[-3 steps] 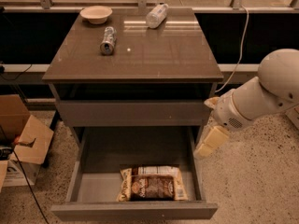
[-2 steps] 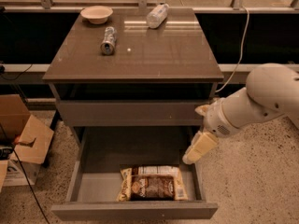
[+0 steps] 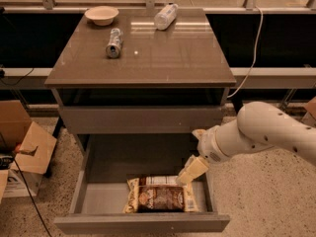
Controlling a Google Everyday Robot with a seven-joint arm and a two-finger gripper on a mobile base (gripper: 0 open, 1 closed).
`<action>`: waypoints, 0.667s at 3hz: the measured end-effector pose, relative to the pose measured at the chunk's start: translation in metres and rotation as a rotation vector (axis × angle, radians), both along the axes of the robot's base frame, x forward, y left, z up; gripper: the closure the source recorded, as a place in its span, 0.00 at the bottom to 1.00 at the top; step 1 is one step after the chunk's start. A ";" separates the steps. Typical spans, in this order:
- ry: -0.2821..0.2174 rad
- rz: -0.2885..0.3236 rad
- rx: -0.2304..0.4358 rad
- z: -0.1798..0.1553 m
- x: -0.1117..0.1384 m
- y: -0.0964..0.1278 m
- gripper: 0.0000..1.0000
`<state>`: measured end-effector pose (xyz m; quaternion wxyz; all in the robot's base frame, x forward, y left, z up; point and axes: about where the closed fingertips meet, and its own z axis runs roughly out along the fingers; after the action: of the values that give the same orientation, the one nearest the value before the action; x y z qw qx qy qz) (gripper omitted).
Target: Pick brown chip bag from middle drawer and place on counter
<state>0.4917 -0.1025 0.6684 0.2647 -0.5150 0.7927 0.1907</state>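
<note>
Brown crinkly chip bag (image 3: 160, 199) lies flat near the front of the open grey middle drawer (image 3: 143, 223). I see my cream two-finger gripper (image 3: 196, 152) over the bag's right end, its fingers spread apart, holding nothing. The glossy brown counter (image 3: 173, 53) sits above.

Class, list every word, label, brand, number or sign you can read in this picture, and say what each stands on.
Nothing here can be read.
Dark brown crinkly chip bag in the grey middle drawer: round logo and pale panel, too blurred.
Silver can on the glossy brown counter: label too blurred.
Clear plastic bottle: no readable label.
The cream gripper, above the bag's right end: no markings visible.
</note>
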 end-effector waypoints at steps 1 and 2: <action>0.041 -0.021 0.019 -0.042 -0.003 0.009 0.00; 0.096 -0.065 0.039 -0.084 -0.003 0.011 0.00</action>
<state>0.4885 -0.0918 0.5846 0.2423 -0.4738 0.8170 0.2220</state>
